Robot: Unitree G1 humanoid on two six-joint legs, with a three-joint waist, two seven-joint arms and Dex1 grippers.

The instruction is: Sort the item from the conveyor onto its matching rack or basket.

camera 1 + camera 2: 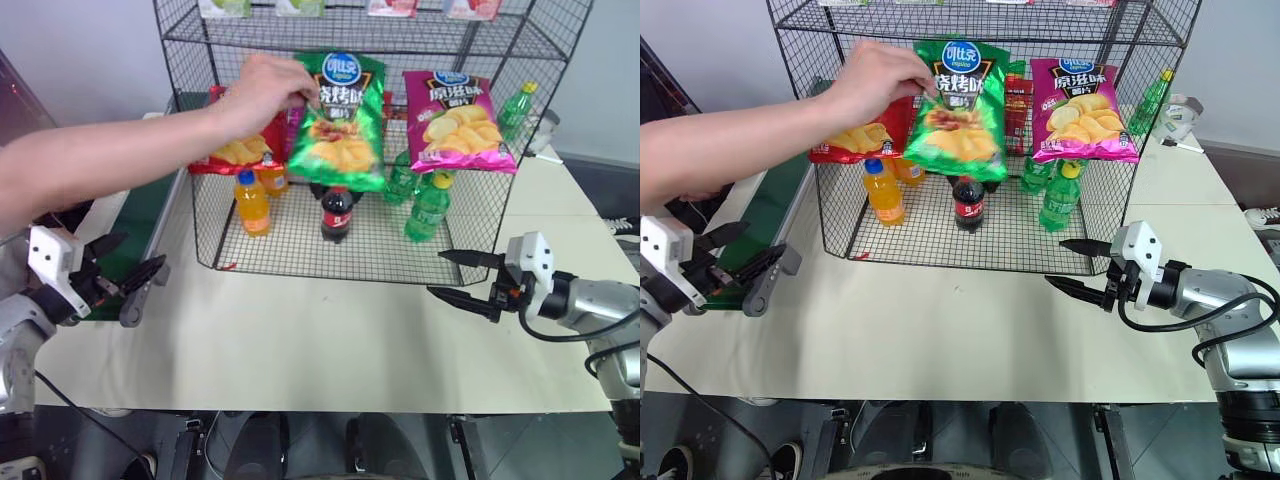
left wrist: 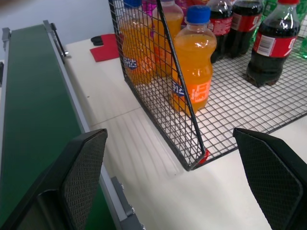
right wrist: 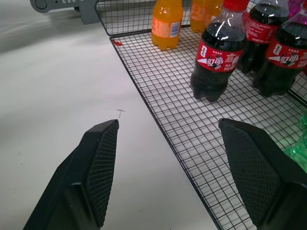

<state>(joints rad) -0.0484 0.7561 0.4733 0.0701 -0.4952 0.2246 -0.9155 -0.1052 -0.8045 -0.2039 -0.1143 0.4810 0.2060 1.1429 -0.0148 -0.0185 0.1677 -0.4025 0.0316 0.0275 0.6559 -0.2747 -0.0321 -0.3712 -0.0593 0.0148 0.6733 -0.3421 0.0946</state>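
A person's hand holds the large green crisp bag by its top, in front of the black wire rack, above the bottles. The dark green conveyor runs along the table's left side and carries nothing that I can see. My left gripper hovers open and empty beside the conveyor's near end, pointing at the rack's left corner. My right gripper is open and empty over the table, just in front of the rack's right front edge.
Inside the rack hang a red bag and a pink bag. Orange bottles, cola bottles and green bottles stand on its grid floor. The pale table stretches bare between my grippers. The person's arm reaches in from the left.
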